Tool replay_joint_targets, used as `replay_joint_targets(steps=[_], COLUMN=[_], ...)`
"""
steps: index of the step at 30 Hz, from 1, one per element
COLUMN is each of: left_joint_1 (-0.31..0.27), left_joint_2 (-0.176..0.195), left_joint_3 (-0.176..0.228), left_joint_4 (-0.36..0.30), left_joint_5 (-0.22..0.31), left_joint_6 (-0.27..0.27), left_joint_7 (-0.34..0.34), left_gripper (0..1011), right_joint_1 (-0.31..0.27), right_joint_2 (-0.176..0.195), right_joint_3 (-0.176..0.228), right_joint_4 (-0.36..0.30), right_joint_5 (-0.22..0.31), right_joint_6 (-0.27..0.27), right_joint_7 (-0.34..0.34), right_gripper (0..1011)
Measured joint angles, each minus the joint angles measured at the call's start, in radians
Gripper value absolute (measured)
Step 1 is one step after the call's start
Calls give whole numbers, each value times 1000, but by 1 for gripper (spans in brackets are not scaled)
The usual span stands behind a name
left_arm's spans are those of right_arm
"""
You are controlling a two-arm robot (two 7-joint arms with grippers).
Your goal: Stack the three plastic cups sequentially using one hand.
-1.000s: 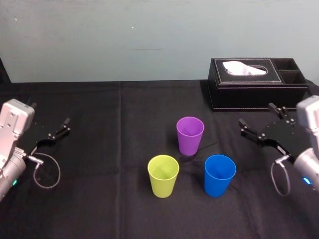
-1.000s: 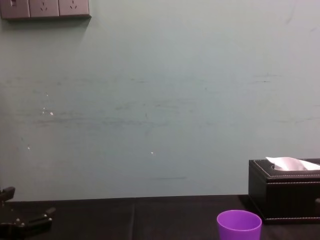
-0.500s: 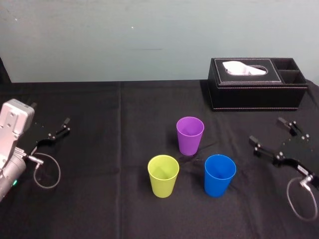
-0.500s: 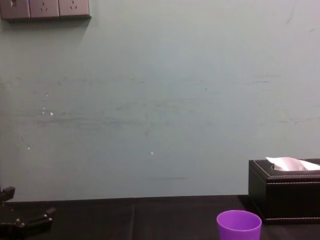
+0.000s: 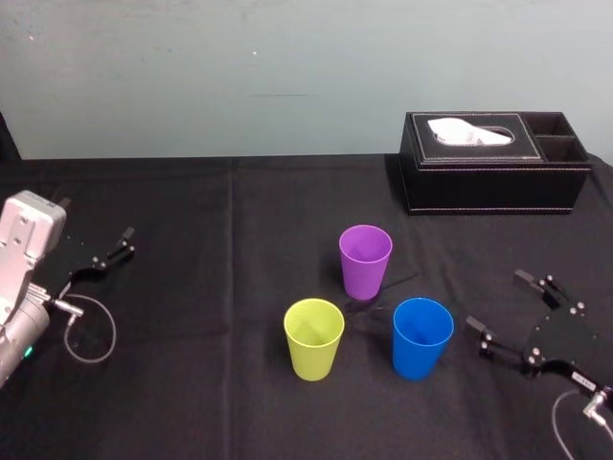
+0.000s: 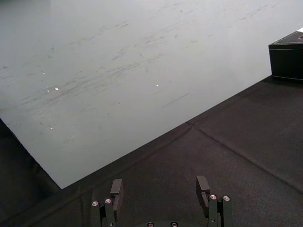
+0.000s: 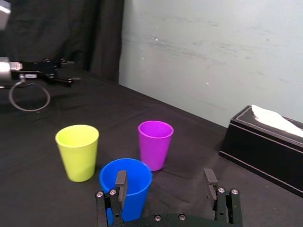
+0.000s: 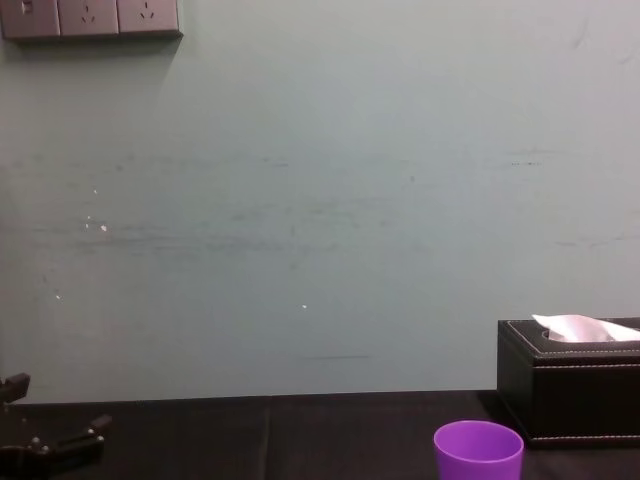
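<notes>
Blue cup (image 5: 422,337) beside spread right hand (image 5: 497,301), apparently apart

Black left hand (image 5: 125,241) and right hand (image 5: 497,301) bear screws (image 7: 99,194).

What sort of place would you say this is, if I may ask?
Probably an indoor test room: a black-draped table against a bare pale wall with sockets, plus a tissue box.
</notes>
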Motion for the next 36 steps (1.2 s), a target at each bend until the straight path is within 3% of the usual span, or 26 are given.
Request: replay_joint_targets(steps=[13, 36], left_joint_1=[0, 0], left_joint_2=[0, 0], left_joint_3=[0, 0], left_joint_4=[0, 0], left_joint_5=[0, 0], left_joint_6=[0, 0], left_joint_7=[0, 0], left_gripper=[1010, 1010], right_joint_1=[-32, 48], right_joint_2=[-11, -102], right_joint_3=[-1, -37], right_joint_4=[1, 102], right_joint_5=[-33, -55], right_joint_6=[-14, 53], right_joint_7=[56, 157], right_gripper=[1004, 1004])
